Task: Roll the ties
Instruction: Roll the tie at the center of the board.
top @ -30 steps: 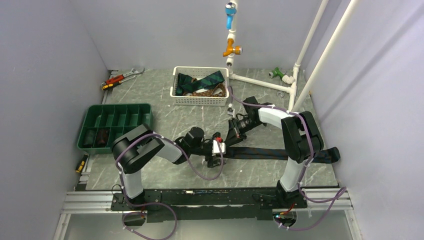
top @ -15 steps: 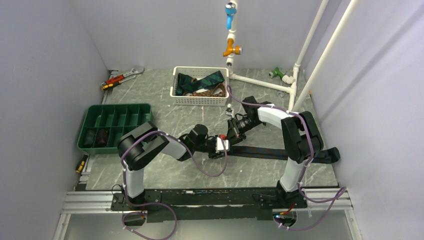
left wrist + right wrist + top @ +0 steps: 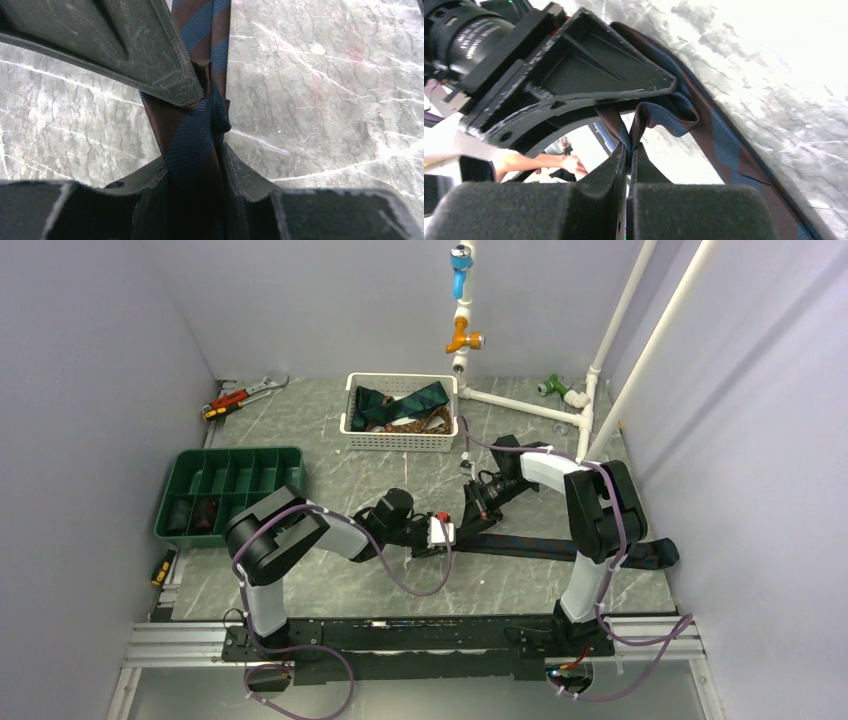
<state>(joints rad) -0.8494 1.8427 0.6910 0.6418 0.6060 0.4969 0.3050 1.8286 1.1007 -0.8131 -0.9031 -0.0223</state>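
**Both pincers clamped on one striped tie, mid-table**

Tie [image 3: 530, 547]: long, narrow, dark from above. Close up the weave is brown with diagonal blue stripes and a slight sheen. It lies flat across the grey marbled table [image 3: 330, 455], running from the centre out toward the right edge. Its left end is lifted off the surface and bunched between the two pincers.

Left gripper [image 3: 202, 125]: fingers closed onto the tie's end, with the fabric folded over and wedged between them.

Right gripper [image 3: 628, 150]: fingers pressed together, a thin fold of the same tie pinched at the tips. It sits just beside the left one, with a short loop of cloth between them.

White basket [image 3: 395, 440], back of table: holds more ties, among them a green plaid one [image 3: 420, 398].

Green tray [image 3: 185, 537], left side: two dark rolls [image 3: 205, 512] in its front compartments.
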